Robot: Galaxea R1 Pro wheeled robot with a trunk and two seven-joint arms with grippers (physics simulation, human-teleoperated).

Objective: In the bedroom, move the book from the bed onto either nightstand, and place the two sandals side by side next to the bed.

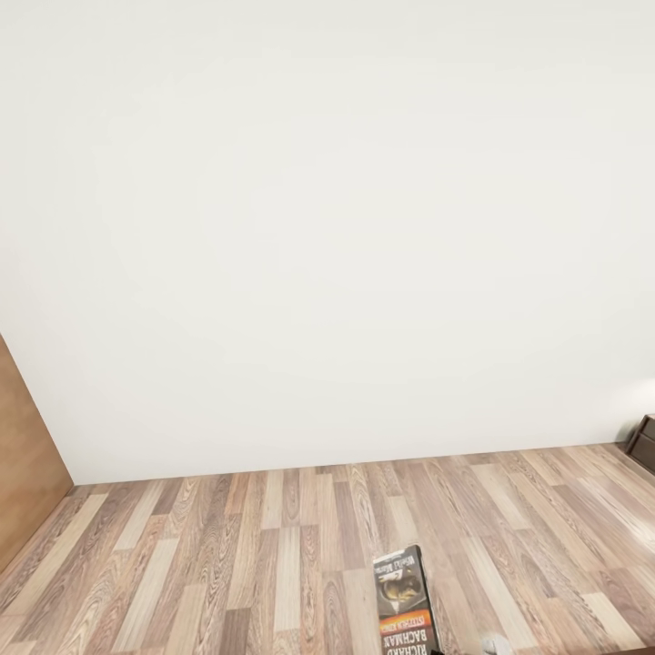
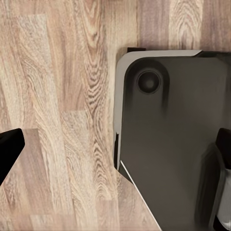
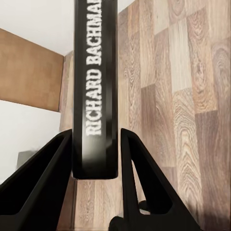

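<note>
Your right gripper (image 3: 95, 159) is clamped on the book (image 3: 95, 86), both fingers (image 3: 41, 187) pressed against its covers, spine reading "RICHARD BACHMAN". From the head camera, the book (image 1: 406, 600) is held up over the wood floor (image 1: 227, 555), a dark nightstand (image 1: 643, 442) well off to its right, against the white wall (image 1: 327, 227). Your left gripper is open.

Wood-plank floor (image 1: 273, 546) with strong grain and a soft satin sheen meets a smooth, matt white wall (image 1: 327, 227). The paperback book (image 1: 407, 600) has a glossy printed cover; the right gripper (image 3: 95, 159) pinching its spine looks like matt black plastic.
</note>
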